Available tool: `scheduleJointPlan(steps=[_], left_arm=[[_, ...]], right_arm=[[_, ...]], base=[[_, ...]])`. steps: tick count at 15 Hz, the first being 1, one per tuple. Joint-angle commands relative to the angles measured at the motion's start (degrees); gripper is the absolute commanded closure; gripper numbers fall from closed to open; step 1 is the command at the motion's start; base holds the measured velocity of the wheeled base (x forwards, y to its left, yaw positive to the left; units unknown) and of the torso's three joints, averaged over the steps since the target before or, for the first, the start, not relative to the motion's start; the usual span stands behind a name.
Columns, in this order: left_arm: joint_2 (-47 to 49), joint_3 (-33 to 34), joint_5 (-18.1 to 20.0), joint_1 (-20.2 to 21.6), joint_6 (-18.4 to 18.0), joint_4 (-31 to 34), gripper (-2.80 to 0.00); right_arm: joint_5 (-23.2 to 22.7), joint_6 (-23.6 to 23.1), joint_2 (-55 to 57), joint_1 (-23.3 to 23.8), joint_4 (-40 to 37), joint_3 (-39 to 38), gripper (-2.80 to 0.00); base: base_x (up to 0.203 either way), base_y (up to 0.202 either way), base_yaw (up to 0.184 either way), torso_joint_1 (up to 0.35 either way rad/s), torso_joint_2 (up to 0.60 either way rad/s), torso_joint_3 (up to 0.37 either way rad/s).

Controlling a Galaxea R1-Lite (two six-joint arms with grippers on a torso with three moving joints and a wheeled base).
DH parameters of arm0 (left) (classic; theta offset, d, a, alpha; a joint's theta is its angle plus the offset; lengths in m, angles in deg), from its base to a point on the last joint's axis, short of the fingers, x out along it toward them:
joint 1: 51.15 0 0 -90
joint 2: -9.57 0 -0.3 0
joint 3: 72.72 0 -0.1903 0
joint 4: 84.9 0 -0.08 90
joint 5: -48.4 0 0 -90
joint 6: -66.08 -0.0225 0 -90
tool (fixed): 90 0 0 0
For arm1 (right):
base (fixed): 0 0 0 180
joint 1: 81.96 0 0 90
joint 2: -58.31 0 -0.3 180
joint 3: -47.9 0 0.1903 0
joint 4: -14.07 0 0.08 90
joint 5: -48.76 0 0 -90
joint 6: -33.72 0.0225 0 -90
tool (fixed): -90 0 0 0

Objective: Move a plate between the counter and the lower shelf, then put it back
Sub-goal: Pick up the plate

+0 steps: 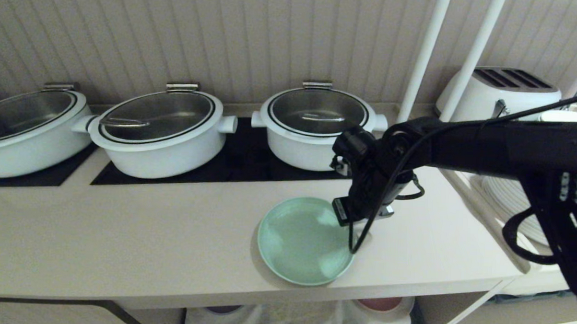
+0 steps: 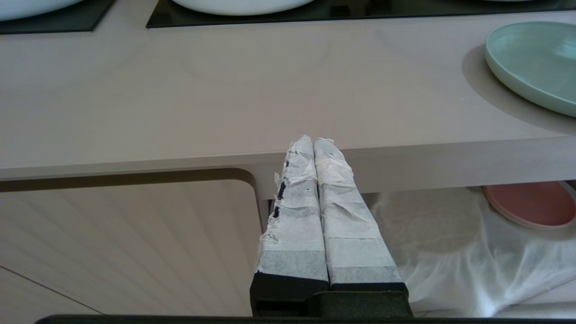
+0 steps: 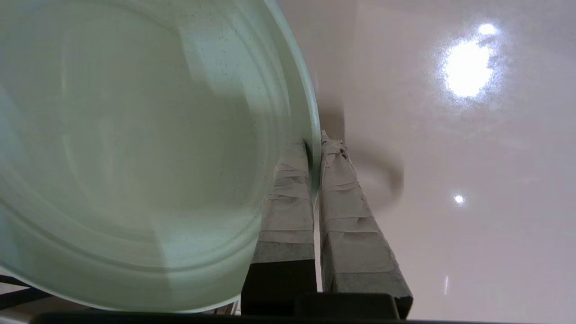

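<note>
Your right gripper (image 3: 315,148) is clamped on the right-hand rim of the plate (image 1: 301,239), 1 taped finger inside the rim and 1 outside, so the grasp step is what's in hand. The plate sits flat on the counter (image 1: 122,237), near the front edge and just ahead of the rightmost of the 3 white pots (image 1: 316,127). In the head view it looks not yet lifted, though you can't be sure from these angles.

Your left gripper (image 2: 315,148) is parked low in front of the counter edge, taped fingers pressed together, holding nothing.

Next move, as a guess: lift the plate clear, carry it out past the front edge, then down into the lower shelf (image 2: 450,234), where the white cloth (image 2: 472,265) drapes the front and a pink plate (image 2: 531,204) already sits. You're pinching 1 edge only, so the plate may tilt or slip; keep it level and watch the cloth doesn't snag
</note>
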Motion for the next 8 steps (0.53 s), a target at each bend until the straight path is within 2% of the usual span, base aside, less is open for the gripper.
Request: scheduleJointPlan(steps=[1, 8], left_arm=[[-0.02, 0.01, 0.00, 0.00, 0.00, 0.04, 0.00], [-0.02, 0.01, 0.00, 0.00, 0.00, 0.04, 0.00]], right_arm=[[0.09, 0.09, -0.15, -0.02, -0.47, -0.01, 0.00], [0.00, 0.27, -1.31, 0.42, -0.92, -0.63, 0.00]], base=[[0.000, 0.000, 0.000, 0.000, 0.00, 0.000], [0.000, 0.000, 0.000, 0.000, 0.00, 0.000]])
